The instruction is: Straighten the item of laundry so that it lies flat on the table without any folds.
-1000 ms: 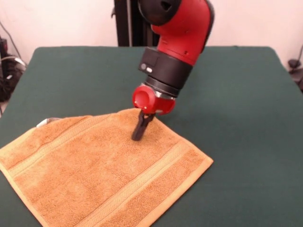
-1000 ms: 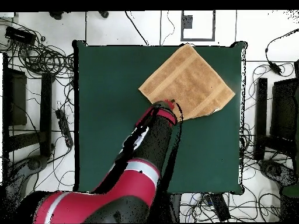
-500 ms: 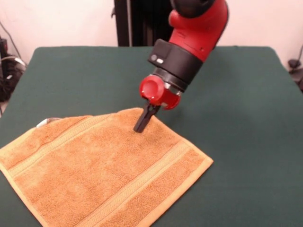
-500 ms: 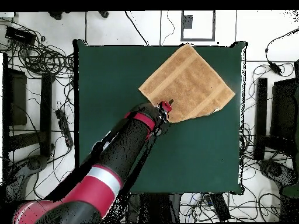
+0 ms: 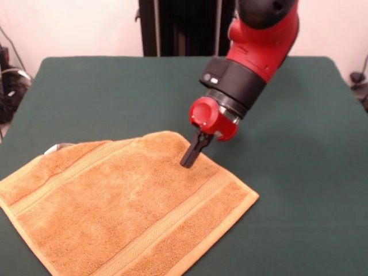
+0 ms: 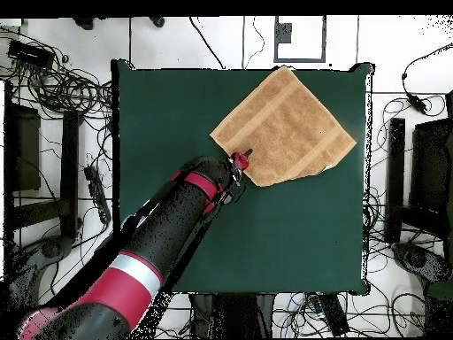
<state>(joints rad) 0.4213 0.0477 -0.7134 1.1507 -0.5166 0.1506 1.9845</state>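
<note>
At the towel's [image 5: 123, 210] far hem, the fingers [image 5: 190, 156] look pressed together with nothing between them, tips touching or just above the cloth. They have slid along that hem, leaving the towel unmoved and apparently flat by the surface's [image 5: 115, 92] near corner. Its near part is cut off.

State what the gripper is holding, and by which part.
Nothing. The gripper stands at the towel near its far edge; it pinches no cloth.
</note>
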